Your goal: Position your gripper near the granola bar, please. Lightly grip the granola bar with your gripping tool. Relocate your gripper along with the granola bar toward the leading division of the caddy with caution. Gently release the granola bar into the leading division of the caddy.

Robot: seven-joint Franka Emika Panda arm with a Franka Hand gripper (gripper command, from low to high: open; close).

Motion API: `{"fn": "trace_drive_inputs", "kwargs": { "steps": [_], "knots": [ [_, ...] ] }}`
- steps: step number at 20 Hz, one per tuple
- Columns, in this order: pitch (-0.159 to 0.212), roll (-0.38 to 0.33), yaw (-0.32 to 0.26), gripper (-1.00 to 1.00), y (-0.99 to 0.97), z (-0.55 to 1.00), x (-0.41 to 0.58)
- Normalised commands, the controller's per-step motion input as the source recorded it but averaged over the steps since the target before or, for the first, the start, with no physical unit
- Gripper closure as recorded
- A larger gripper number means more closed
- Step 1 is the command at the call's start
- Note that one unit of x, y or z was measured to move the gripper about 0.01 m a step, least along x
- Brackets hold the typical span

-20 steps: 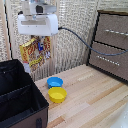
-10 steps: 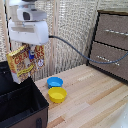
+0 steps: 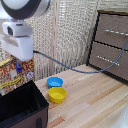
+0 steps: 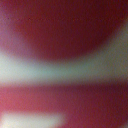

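Yellow-orange granola bar point(image 3: 15, 75) hangs at the frame's left, clamped in the gripper point(image 3: 20, 64) fingers, above the caddy point(image 3: 22, 107). I judge early release risks it catching the caddy's rim and tipping onto the desk point(image 3: 95, 100).

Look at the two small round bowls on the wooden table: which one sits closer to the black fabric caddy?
The yellow round bowl. It sits nearer the black fabric caddy, while the blue round bowl lies just behind it, toward the wicker wall.
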Motion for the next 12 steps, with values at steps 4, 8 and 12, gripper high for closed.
{"fn": "trace_drive_inputs", "kwargs": {
  "steps": [4,8,12],
  "knots": [
    [0.035,0.009,-0.145,1.0,0.6,-0.36,-0.235],
    [0.082,-0.014,-0.14,1.0,0.53,-0.51,-0.364],
    [0.144,-0.088,-0.193,1.0,0.42,-0.47,-0.3]
  ]
}}
